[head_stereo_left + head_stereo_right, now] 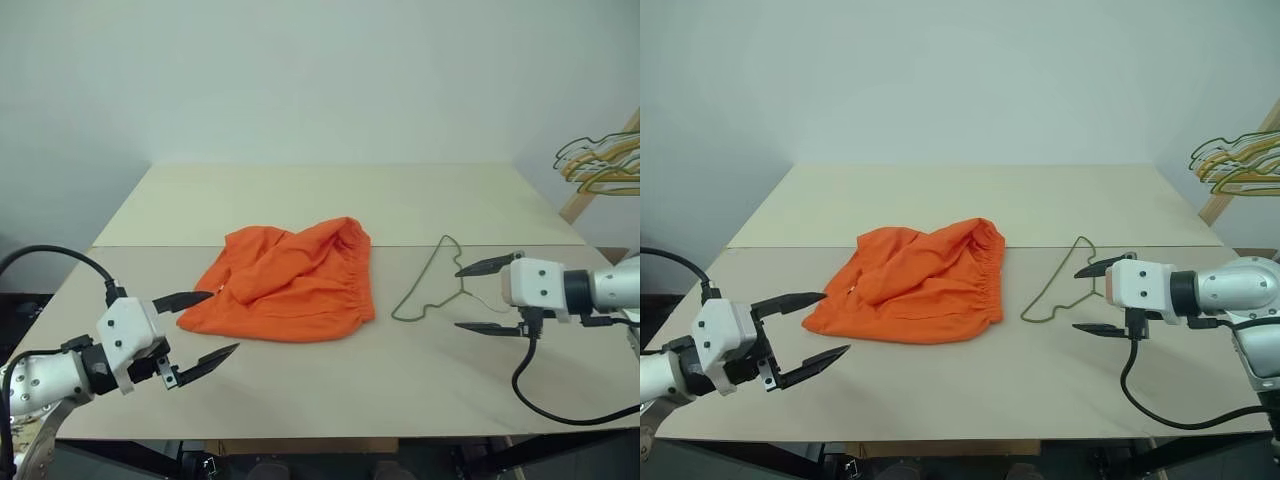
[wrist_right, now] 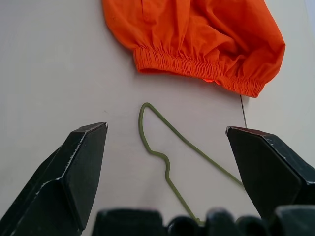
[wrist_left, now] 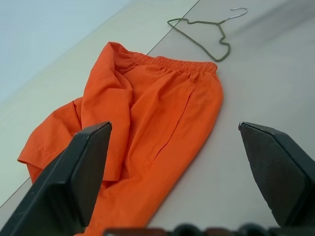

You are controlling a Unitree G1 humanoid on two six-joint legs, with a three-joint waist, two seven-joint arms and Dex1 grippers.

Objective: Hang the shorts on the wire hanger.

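I see the shorts (image 1: 285,283), bright orange and soft, lying crumpled in a loose heap near the middle of the tabletop (image 1: 330,205). The gathered elastic waistband faces right, and the legs trail toward the left near side. Just to the right of the shorts, close to the waistband but apart from it, the wire hanger (image 1: 428,285) lies flat on the tabletop, thin and olive-green, its silvery hook on the right near side.

I judge the shorts to be light and limp; they will sag and fold wherever they are lifted, so the thick waistband looks like the surest place to pinch. The hanger looks stiff but very thin and flat against the surface, so it may slide or be hard to get under. Its notched shoulder or the neck below the hook seems the best place to take it.

My left gripper (image 1: 200,327) hovers near the left near edge of the shorts, fingers spread wide and holding nothing. My right gripper (image 1: 485,297) hovers just beside the hook end of the hanger, fingers likewise spread apart and empty.

Off the far right of the tabletop, a bunch of yellow-gold hangers (image 1: 602,165) hangs beside a wooden post.
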